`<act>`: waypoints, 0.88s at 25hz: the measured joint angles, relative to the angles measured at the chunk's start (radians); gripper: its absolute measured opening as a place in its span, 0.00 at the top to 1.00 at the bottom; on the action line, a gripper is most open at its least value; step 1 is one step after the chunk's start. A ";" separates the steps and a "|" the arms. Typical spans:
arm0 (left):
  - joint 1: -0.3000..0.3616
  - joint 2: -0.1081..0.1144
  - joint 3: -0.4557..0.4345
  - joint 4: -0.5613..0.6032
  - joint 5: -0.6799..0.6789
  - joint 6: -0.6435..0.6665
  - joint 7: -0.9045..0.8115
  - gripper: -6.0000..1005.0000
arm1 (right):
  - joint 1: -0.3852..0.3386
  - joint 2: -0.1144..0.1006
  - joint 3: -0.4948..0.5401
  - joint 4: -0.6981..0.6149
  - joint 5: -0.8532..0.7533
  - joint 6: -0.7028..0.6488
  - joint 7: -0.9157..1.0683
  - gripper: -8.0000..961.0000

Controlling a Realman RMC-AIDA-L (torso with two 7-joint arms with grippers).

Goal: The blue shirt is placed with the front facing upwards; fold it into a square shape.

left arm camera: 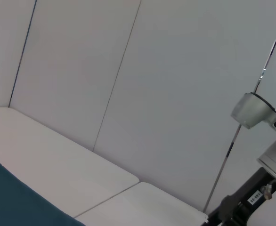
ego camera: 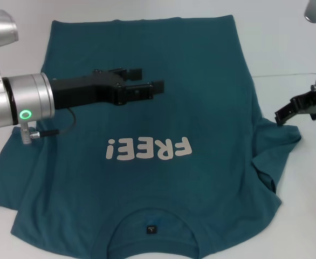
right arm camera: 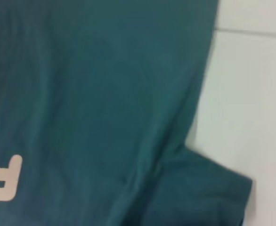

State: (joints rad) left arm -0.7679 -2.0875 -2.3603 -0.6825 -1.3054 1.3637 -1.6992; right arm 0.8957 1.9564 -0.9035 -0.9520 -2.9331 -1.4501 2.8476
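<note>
The blue shirt point(ego camera: 147, 178) lies spread on the white table, front up. Its whitish "FREE!" print point(ego camera: 149, 149) reads upside down from here, and the collar with the small black neck label point(ego camera: 151, 229) is at the near edge. My left gripper point(ego camera: 151, 79) reaches in from the left above the shirt's upper middle, open, with nothing between its fingers. My right gripper point(ego camera: 288, 112) hangs at the right, just beyond the rumpled right sleeve point(ego camera: 276, 141). The right wrist view shows that sleeve point(right arm camera: 199, 188) and the shirt's side edge point(right arm camera: 128, 94).
The white table point(ego camera: 293, 48) runs past the shirt at the back and right. A seam in its top point(right arm camera: 251, 32) crosses near the shirt's edge. In the left wrist view a pale panelled wall point(left arm camera: 152, 84) stands behind the table, with the right arm point(left arm camera: 251, 197) in the corner.
</note>
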 joint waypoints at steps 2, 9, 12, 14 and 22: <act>0.000 0.000 0.000 0.000 0.000 -0.001 0.000 0.16 | -0.005 -0.002 0.000 0.001 0.000 -0.009 0.022 0.03; 0.001 0.001 0.000 -0.003 -0.011 -0.001 -0.029 0.16 | -0.016 -0.004 -0.019 0.060 0.001 0.013 0.094 0.03; 0.003 0.007 0.000 -0.007 -0.013 -0.002 -0.035 0.16 | -0.008 -0.002 -0.022 0.107 0.001 0.039 0.128 0.04; 0.001 0.013 0.000 -0.003 -0.013 -0.003 -0.035 0.16 | -0.001 0.001 -0.022 0.132 0.002 0.049 0.147 0.04; -0.005 0.018 0.005 -0.001 -0.014 0.004 -0.034 0.16 | 0.028 0.000 -0.015 0.185 0.002 0.075 0.161 0.04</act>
State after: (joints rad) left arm -0.7733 -2.0699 -2.3551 -0.6839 -1.3193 1.3677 -1.7335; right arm 0.9238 1.9563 -0.9188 -0.7670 -2.9313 -1.3747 3.0086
